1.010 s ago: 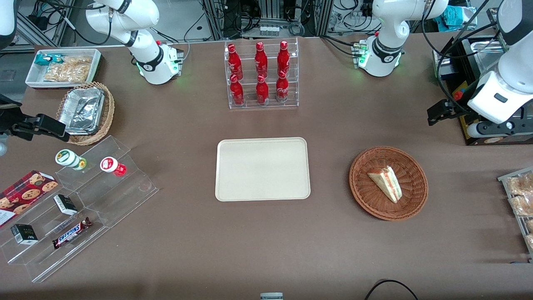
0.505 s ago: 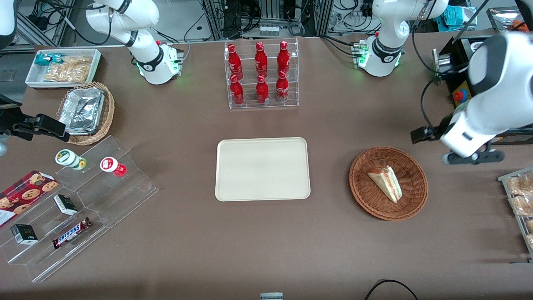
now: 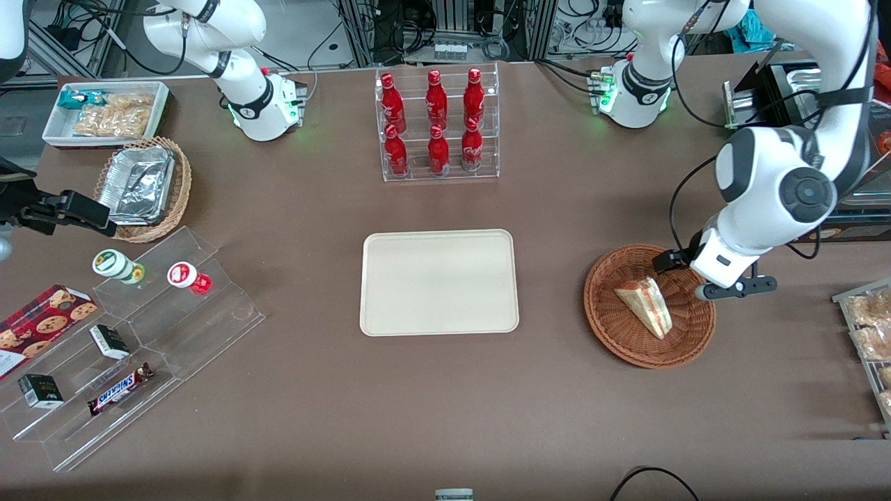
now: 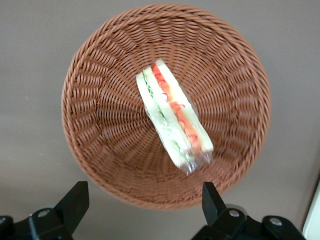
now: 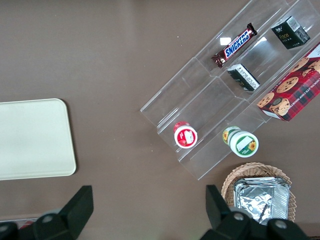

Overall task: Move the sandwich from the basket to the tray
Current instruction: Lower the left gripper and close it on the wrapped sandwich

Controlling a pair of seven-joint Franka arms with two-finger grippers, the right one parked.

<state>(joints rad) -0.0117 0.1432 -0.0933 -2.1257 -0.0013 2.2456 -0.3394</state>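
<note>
One sandwich (image 3: pixel 645 305) lies on its side in the round reddish-brown basket (image 3: pixel 612 334), a clear-wrapped wedge with its red and green filling edge showing plainly in the left wrist view (image 4: pixel 173 118), where the basket (image 4: pixel 100 145) fills most of the frame. The gripper (image 4: pixel 145 202) hangs above the basket's rim on the side farther from the front camera, its two fingers spread wide apart and holding nothing; in the front view the gripper (image 3: pixel 679 268) shows plainly past the arm's own wrist, but how high it sits over the wicker is hard to judge. The cream tray (image 3: pixel 439 282) waits bare in the middle of the table, well apart from the basket toward the parked arm's end. The step in hand looks like the approach, with the grasp not yet made. The next move calls for bringing the fingers over the wedge's middle, turning the wrist so they close across the two bread faces, not along its length, then lowering without catching the woven wall. The slippery wrap may let it slide if pinched near the thin tip.
</note>
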